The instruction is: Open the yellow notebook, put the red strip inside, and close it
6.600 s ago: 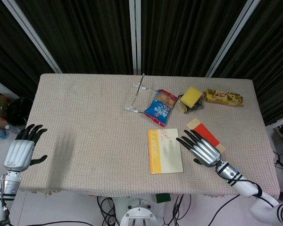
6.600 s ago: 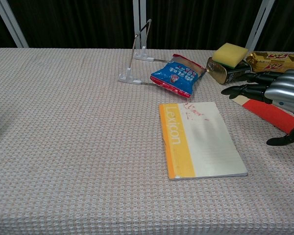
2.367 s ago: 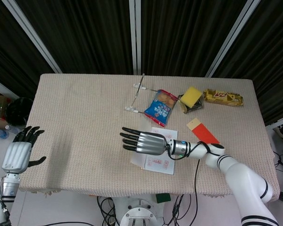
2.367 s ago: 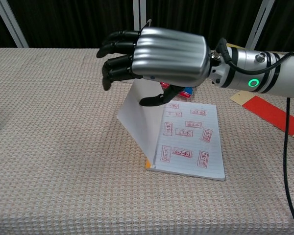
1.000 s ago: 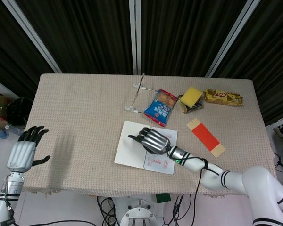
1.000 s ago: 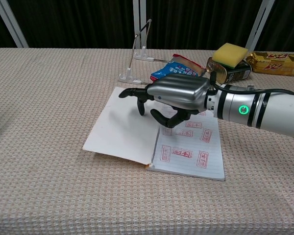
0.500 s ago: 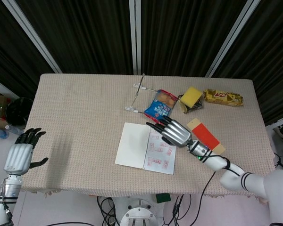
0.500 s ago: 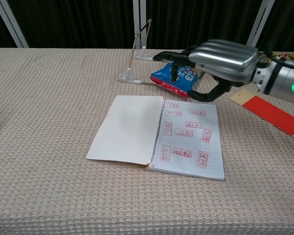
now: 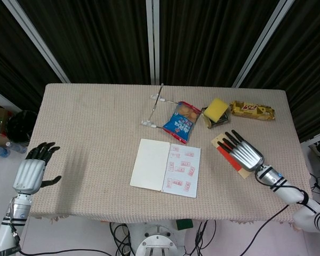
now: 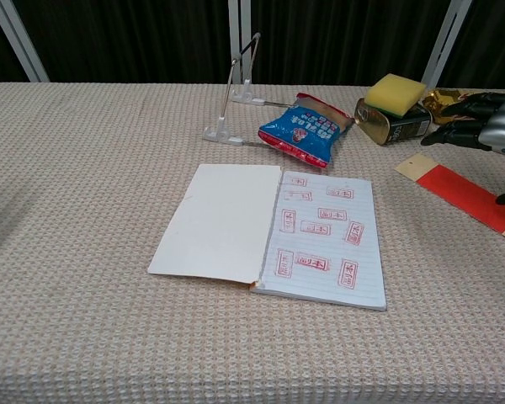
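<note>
Head view: the yellow notebook (image 9: 166, 172) lies open near the table's (image 9: 85, 133) front edge. The right hand (image 9: 244, 154), fingers spread, hovers over the red strip (image 9: 228, 153) by the right edge. The left hand (image 9: 30, 173), spread, holds nothing, far away.

Chest view: the strip's long way slants toward the front right corner.

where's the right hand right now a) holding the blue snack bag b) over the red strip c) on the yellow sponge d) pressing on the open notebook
b: the right hand hangs with fingers spread over the red strip, to the right of the open notebook; whether it touches the strip cannot be told.
</note>
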### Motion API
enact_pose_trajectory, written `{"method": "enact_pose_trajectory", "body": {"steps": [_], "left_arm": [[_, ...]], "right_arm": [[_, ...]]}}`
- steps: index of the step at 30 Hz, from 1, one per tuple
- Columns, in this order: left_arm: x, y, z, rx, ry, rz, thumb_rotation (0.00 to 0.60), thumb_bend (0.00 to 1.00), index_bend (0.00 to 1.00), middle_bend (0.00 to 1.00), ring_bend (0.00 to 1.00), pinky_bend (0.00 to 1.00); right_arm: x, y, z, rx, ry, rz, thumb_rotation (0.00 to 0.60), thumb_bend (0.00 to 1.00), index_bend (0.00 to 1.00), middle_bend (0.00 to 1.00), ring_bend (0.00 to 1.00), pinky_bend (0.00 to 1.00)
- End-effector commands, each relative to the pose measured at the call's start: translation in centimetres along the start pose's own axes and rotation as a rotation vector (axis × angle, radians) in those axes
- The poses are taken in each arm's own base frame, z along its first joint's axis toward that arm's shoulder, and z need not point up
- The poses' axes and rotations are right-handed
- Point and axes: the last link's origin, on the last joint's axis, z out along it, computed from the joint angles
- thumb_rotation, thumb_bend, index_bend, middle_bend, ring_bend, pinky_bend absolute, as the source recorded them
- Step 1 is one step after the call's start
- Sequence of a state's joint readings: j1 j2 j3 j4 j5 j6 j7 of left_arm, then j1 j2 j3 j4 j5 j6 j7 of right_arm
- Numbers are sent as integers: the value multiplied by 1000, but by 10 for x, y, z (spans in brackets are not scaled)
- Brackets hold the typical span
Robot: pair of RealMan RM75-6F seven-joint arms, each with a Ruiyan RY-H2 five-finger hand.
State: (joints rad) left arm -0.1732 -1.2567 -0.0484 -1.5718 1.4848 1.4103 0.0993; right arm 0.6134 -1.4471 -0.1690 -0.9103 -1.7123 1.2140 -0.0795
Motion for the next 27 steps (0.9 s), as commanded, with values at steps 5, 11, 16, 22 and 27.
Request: {"method": "enact_pose_trajectory", "body": {"steps": [5, 11, 16, 22, 27], "left_arm": [[3, -2, -1, 6, 2, 6, 600, 53, 188, 128, 106, 202], [3, -2, -2, 9, -1, 7, 600, 53, 188, 128, 106, 202], [3, -2, -2, 10, 0, 5, 600, 53, 188, 128, 106, 202], [3, -1, -2, 8, -1, 6, 600, 53, 188, 128, 105, 202], [4, 0, -1, 3, 2, 5, 600, 53, 188, 128, 105, 202]], "right_arm": [[-27, 9, -3, -90, -48, 39, 600, 0, 57, 101, 2, 76], [-35, 19, -2, -121, -72, 40, 600, 0, 48, 100, 2, 76], [-39, 20, -1, -115, -85, 29, 600, 0, 46, 100, 2, 76], [-36, 10, 0, -68, -46, 39, 600, 0, 45, 100, 2, 75], [-27, -8, 5, 11, 14, 58, 600, 0, 46, 100, 2, 76]]}}
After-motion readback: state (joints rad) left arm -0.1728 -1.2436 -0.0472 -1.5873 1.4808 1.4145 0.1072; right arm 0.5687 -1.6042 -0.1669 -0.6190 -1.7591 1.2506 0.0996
